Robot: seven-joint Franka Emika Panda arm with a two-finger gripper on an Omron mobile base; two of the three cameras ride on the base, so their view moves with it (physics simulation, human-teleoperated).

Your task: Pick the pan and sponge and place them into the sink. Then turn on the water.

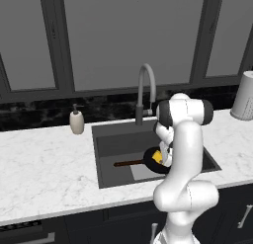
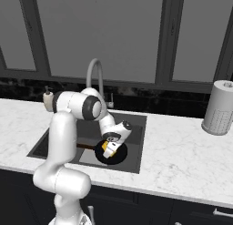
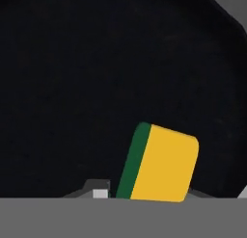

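Kitchen worktop of white veined marble [image 1: 44,174] is running under dark-framed windows. In the left base view the large dark grey rectangular sink [image 1: 113,139] is sitting set into the worktop near its back edge, with the tall arched grey faucet [image 1: 146,90] rising at the sink's back rim. The round black frying pan with the thin reddish-brown handle [image 1: 148,161] is lying on the sink floor toward the front right corner, handle pointing left. The small yellow sponge with a green layer [image 1: 157,156] is showing over the pan, right under the white arm. A beige soap dispenser bottle [image 1: 76,121] is standing on the worktop left of the sink's back left corner; a white paper towel roll [image 1: 243,97] is standing at the worktop's far right.

In the right base view the two-finger gripper [image 2: 109,149] is pointing down into the sink, over the pan, with the sponge at its tips. No blue stream is falling from the spout.

In the hand view the sponge is lying close in front of the fingertips, against the black pan surface. Whether the claw is gripping or letting go, cannot tell.

Judging progress: pan is in the sink, sponge is in or nearly in, water is left to turn on.
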